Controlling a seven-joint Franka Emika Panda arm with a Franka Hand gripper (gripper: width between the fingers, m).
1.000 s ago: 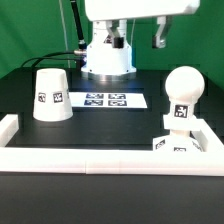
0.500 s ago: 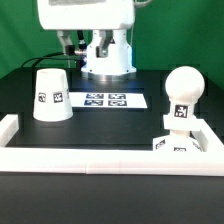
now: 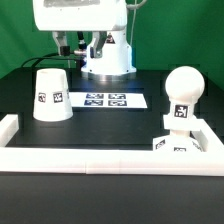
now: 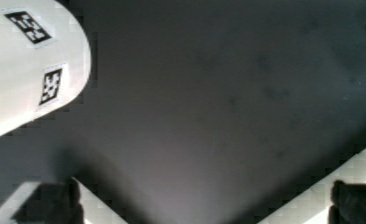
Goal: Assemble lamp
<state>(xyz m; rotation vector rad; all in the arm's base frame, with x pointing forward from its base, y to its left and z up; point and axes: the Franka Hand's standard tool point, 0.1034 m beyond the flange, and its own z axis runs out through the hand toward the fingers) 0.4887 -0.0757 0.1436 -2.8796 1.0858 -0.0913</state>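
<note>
Black tool (image 4: pixel 206 203) spread wide, holding nothing

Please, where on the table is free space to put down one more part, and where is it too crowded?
Free: the dark table between the shade, the marker board and the front rail. Also free is the strip between the marker board and the bulb. Crowded: the exterior view's right corner, where the bulb stands on the base block against the rail.
</note>
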